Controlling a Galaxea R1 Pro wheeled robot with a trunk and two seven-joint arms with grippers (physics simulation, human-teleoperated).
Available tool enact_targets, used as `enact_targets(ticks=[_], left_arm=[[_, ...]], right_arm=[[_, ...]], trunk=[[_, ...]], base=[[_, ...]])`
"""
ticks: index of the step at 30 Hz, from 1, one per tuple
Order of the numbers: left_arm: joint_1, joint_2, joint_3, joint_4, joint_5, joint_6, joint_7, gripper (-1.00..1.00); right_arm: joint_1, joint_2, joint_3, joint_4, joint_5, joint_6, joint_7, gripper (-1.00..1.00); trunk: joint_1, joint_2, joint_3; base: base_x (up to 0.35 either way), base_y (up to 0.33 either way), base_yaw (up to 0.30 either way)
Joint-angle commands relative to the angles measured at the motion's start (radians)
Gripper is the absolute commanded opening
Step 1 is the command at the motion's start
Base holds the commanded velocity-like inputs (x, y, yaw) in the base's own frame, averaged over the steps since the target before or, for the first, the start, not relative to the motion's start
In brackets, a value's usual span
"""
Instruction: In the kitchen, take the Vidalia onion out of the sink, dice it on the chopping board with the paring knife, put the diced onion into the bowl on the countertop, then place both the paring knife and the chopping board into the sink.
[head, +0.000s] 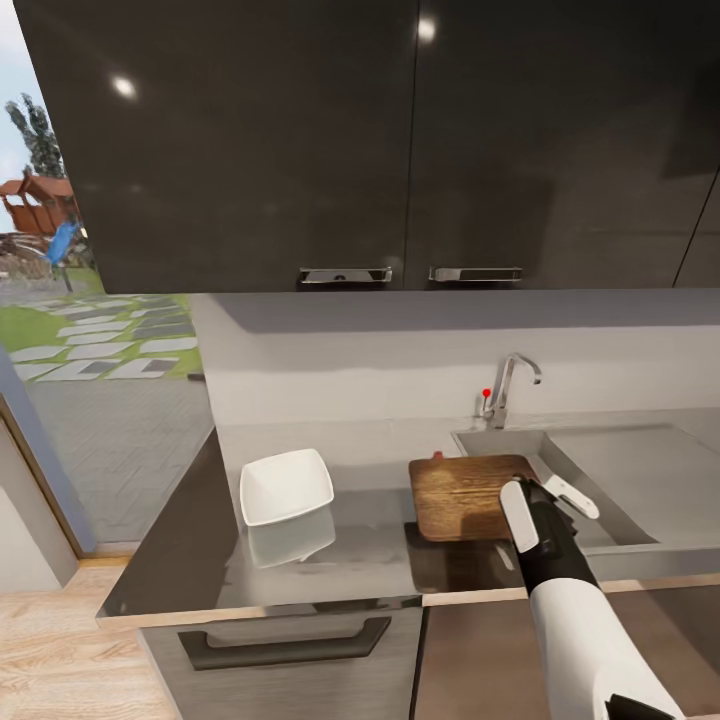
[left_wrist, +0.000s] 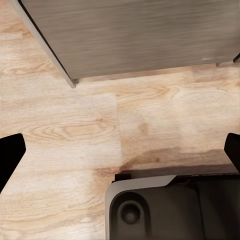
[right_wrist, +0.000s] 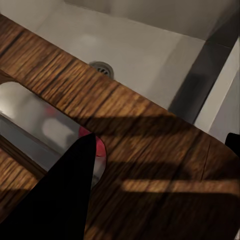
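On the left of the head view, a shallow white square bowl (head: 285, 486) sits on the long smooth grey countertop (head: 340, 560). To its right lies the dark brown wooden chopping board (head: 462, 495). One end of it hangs over the edge of the grey steel sink (head: 600, 480).

The right gripper (head: 535, 500) is at the board's right end. I cannot tell if its fingers are closed on the board or just beside it.

In the right wrist view, the board (right_wrist: 150, 150) lies across the sink (right_wrist: 135, 50), and the round drain (right_wrist: 102, 67) shows past its edge. A bit of pink (right_wrist: 99, 146) peeks through the board's handle slot (right_wrist: 45, 125).

The left wrist view looks down at a light wooden floor (left_wrist: 75, 125) and a grey cabinet front (left_wrist: 135, 35). The left gripper (left_wrist: 120, 152) has its dark fingers (left_wrist: 10, 155) wide apart, holding nothing.
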Motion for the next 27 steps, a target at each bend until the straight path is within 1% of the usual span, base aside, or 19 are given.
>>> enact_targets(ticks=[1, 11, 20, 27], left_arm=[[0.000, 0.001, -0.002, -0.001, 0.000, -0.002, 0.000, 1.00], [0.000, 0.001, -0.002, 0.000, 0.000, -0.002, 0.000, 1.00], [0.000, 0.001, -0.002, 0.001, 0.000, -0.002, 0.000, 1.00], [0.000, 0.001, -0.002, 0.001, 0.000, -0.002, 0.000, 1.00]], right_arm=[[-0.001, 0.002, -0.001, -0.002, -0.001, 0.007, -0.005, -1.00], [0.000, 0.008, 0.004, -0.001, -0.003, 0.005, -0.009, -1.00], [0.000, 0.010, 0.005, 0.001, -0.002, 0.002, -0.006, -1.00], [0.000, 0.011, 0.007, 0.001, -0.001, 0.002, -0.007, -1.00]], trunk=[[0.001, -0.002, -0.002], [0.001, -0.002, -0.002], [0.001, -0.002, -0.002], [0.001, -0.002, -0.002]], base=[[0.000, 0.000, 0.000], [0.000, 0.005, 0.000], [0.000, 0.165, 0.000], [0.000, 0.028, 0.000]])
